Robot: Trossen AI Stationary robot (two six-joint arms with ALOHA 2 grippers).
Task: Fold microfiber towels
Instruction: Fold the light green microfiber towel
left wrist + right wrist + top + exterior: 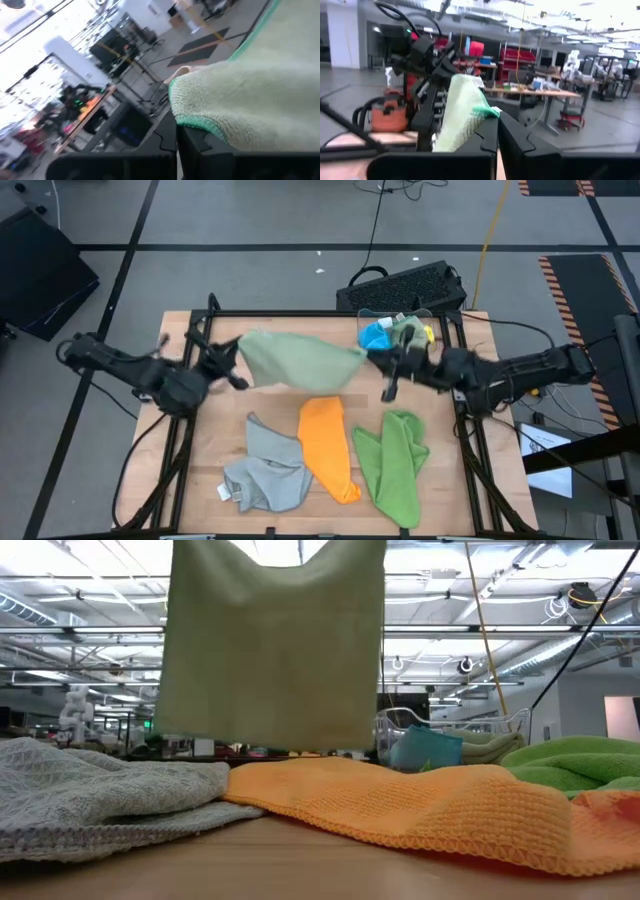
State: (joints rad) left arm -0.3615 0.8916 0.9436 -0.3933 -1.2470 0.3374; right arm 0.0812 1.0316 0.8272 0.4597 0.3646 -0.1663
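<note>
A sage green microfiber towel (300, 360) hangs spread between my two grippers above the table's far half; in the low view its sheet (270, 640) ends well above the tabletop. My left gripper (238, 352) is shut on its left upper corner and my right gripper (375, 360) on its right upper corner. On the wooden table (190, 440) lie a crumpled grey towel (265, 470), an orange towel (328, 445) and a lime green towel (395, 460). My left gripper pinches the sage towel's upper corner (200, 120), at its hemmed edge, between its two fingers (210, 150), coming in about level from the table's left. The cloth drapes over the fingertips and hangs below, clear of the table. My right gripper pinches the towel's opposite upper corner (470, 112) between its two fingers (515, 135), coming in about level from the table's right. The corner bunches at the fingertips. The towel hangs down from it, clear of the table.
A clear bin (395, 330) holding a blue cloth and other cloths stands at the far right of the table. A black box-like case lies beyond the far edge. Bare wood shows at the table's near left corner and under the hanging towel.
</note>
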